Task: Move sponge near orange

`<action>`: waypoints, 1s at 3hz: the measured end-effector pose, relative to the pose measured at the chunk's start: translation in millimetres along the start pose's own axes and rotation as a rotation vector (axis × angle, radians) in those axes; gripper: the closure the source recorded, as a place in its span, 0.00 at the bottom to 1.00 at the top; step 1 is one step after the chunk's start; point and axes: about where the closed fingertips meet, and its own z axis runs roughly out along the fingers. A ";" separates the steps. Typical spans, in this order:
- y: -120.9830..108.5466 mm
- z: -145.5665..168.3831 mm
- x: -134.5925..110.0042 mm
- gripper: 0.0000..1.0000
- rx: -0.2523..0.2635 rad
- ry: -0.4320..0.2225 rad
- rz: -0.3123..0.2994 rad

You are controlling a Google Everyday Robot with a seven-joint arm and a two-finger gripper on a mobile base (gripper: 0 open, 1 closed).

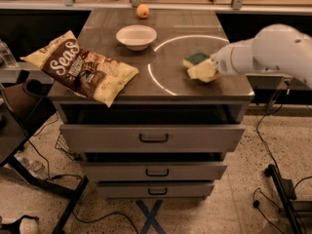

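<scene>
One counter [195,21] with three handled drawers is seen, a white ring marked on its top. One white arm [278,50] is reached in low from the right of the view, nearly level with the counter top, and the gripper [210,68] is placed at the ring's right side. Whether the gripper is clenched or released cannot be told.

One snack bag [80,67], on which "Seas" can be read in large white letters, is laid well apart from the gripper at the counter's far left, overhanging the edge; its smaller print cannot be read. One white bowl [136,36] is set beyond the gripper and to its left.

One sponge [197,61], green side up, is found right against the gripper, inside the ring. One orange [143,11] is seen well apart from the gripper, at the counter's back edge beyond the bowl.
</scene>
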 end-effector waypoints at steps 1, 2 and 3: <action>-19.5 -6.0 -1.0 0.82 0.037 0.004 0.001; -17.1 -4.3 -1.6 0.59 0.033 0.004 -0.001; -15.8 -3.2 -1.9 0.35 0.030 0.005 -0.002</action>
